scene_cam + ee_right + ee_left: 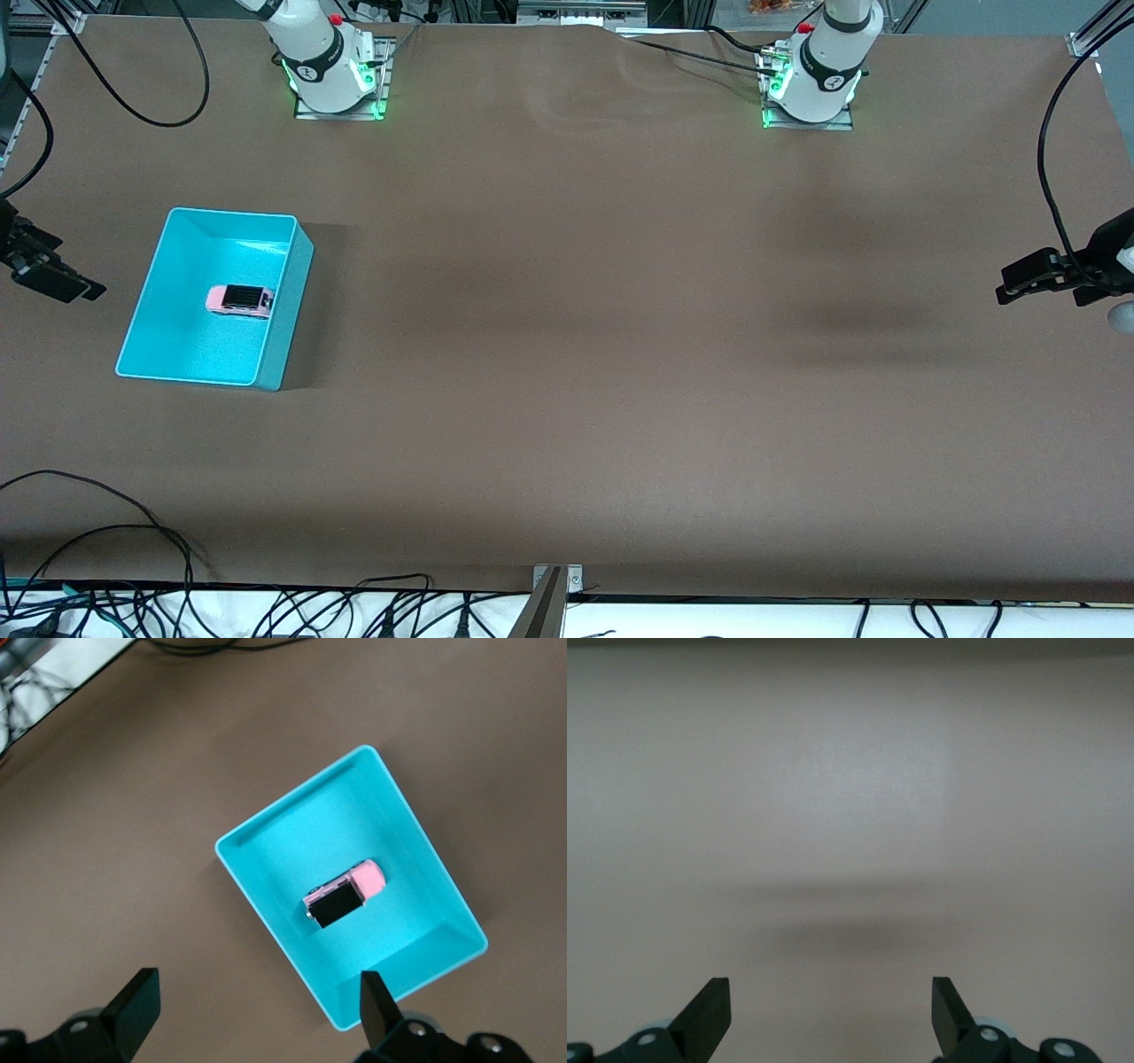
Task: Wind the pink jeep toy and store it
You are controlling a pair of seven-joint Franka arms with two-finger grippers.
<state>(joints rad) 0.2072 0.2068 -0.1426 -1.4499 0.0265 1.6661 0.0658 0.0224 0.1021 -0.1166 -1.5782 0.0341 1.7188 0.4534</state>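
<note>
The pink jeep toy (239, 301) lies inside the cyan bin (285, 306), near the bin's middle, resting on its wheels. It also shows in the right wrist view (344, 895) within the bin (425, 943). My right gripper (53, 270) is open and empty, up in the air beside the bin at the right arm's end of the table; its fingers frame the brown table (257, 1005). My left gripper (1032, 279) is open and empty over the left arm's end of the table and sees only bare table (831, 1010).
The brown table cover (567, 354) spans the whole view. Both arm bases (332, 71) (811, 80) stand along the side farthest from the front camera. Loose cables (133, 532) and a metal bracket (551, 592) lie along the nearest edge.
</note>
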